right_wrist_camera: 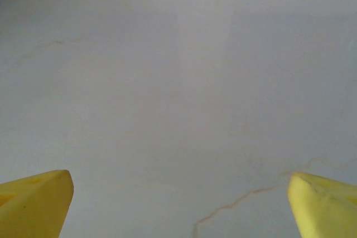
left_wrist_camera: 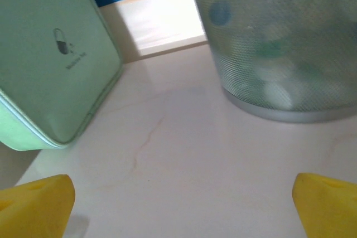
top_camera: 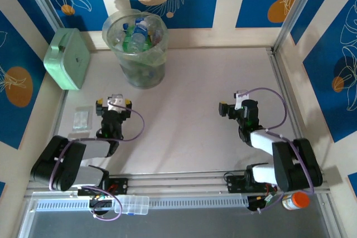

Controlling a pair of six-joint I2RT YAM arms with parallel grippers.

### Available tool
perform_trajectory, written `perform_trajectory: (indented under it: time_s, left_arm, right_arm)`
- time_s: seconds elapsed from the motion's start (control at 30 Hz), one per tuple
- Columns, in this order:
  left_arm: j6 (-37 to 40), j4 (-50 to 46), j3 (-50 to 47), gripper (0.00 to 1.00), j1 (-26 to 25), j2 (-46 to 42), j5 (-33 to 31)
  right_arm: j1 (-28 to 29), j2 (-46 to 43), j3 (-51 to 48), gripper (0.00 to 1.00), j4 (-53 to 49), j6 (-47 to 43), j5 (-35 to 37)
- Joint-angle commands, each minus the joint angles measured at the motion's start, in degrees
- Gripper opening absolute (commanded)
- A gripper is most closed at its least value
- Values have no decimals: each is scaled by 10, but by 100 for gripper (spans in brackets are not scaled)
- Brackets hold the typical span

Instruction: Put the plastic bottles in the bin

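Note:
The bin (top_camera: 136, 48) is a tall translucent bucket at the back of the table, left of centre. Several plastic bottles (top_camera: 137, 33), green and clear with blue caps, lie piled inside it. In the left wrist view the bin (left_wrist_camera: 284, 43) rises at the upper right, with blurred bottle shapes behind its wall. My left gripper (top_camera: 114, 104) hovers low over the table in front of the bin, open, its yellow fingertips (left_wrist_camera: 36, 207) wide apart with bare table between them. My right gripper (top_camera: 228, 110) is at the right, pointing left, open over bare table, with nothing between its yellow fingertips (right_wrist_camera: 33, 204).
A mint-green square box (top_camera: 68, 58) leans at the back left; in the left wrist view this box (left_wrist_camera: 53, 54) stands close on the left. A small clear packet (top_camera: 81, 119) lies left of the left gripper. An orange-capped jar (top_camera: 295, 200) stands by the right arm's base.

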Motion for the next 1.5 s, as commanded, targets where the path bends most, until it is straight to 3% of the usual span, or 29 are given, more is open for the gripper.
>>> perform_trajectory:
  time_s: [0.0, 0.1, 0.17, 0.2, 0.23, 0.27, 0.3, 0.37, 0.63, 0.8, 0.93, 1.03, 1.47]
  left_arm:
    - [-12, 63, 10, 99, 28, 50, -29]
    - [-24, 150, -2, 99, 50, 103, 11]
    - [-39, 48, 25, 99, 59, 78, 56]
    - [-37, 14, 43, 99, 71, 85, 108]
    - [-40, 15, 49, 99, 87, 102, 153]
    - [-44, 47, 45, 99, 92, 125, 154]
    - [-44, 78, 41, 99, 93, 138, 139]
    - [-58, -4, 59, 99, 98, 113, 154]
    - [-69, -39, 83, 99, 120, 120, 192]
    - [-44, -52, 89, 99, 120, 120, 265]
    - [-50, -64, 96, 99, 131, 121, 283]
    - [-55, -67, 97, 99, 136, 121, 287]
    - [-55, -66, 96, 99, 136, 120, 289]
  right_arm:
    - [-28, 28, 39, 99, 67, 18, -11]
    - [-66, 74, 25, 99, 144, 36, -47]
    - [-85, 133, -14, 99, 276, 59, -64]
    - [-88, 138, -16, 99, 289, 50, -95]
    - [-85, 117, 11, 99, 198, 37, -105]
    - [-81, 118, 28, 99, 172, 32, -103]
    - [-78, 136, 31, 99, 195, 37, -99]
    - [-79, 125, 44, 99, 147, 32, -99]
    - [-66, 130, 50, 99, 146, 20, -82]
    - [-93, 132, 52, 99, 147, 0, -217]
    - [-92, 132, 54, 99, 142, 2, -205]
    - [-67, 132, 57, 99, 135, 10, -105]
    - [-65, 131, 55, 99, 136, 11, -99]
